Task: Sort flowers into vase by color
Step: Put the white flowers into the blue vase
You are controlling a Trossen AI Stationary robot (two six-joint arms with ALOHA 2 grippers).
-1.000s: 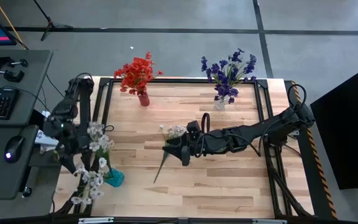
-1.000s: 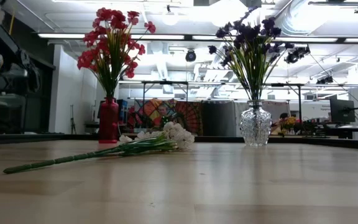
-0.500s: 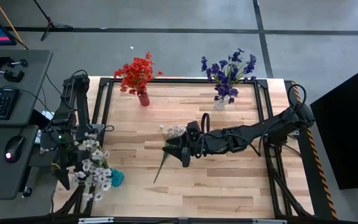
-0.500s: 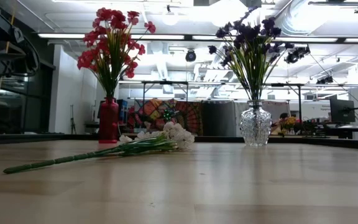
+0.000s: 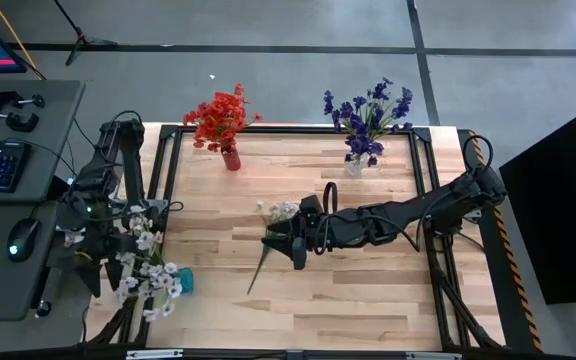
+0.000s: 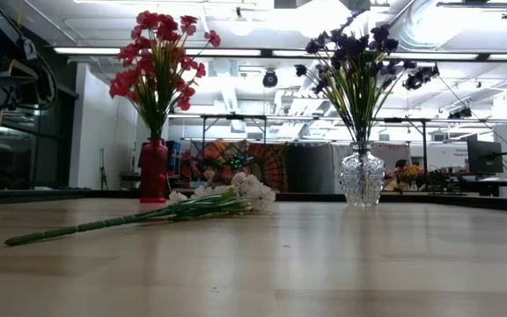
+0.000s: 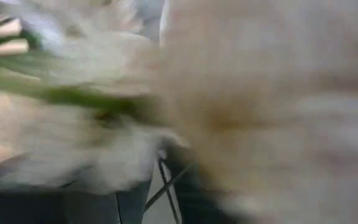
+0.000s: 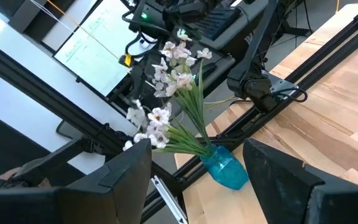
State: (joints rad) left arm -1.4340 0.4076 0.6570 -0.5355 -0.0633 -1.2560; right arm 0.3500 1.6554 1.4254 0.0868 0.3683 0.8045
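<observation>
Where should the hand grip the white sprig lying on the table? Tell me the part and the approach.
Grip the white sprig on its bare green stem, near mid-length, coming straight down from above with the fingers set across the stem. It lies flat on the table, blossoms toward the vases, stem trailing away; the stem is thin and firm, while the blossom cluster would likely crush.

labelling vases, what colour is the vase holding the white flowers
Bright blue vase, translucent-looking, clearest in the right wrist view.
</observation>
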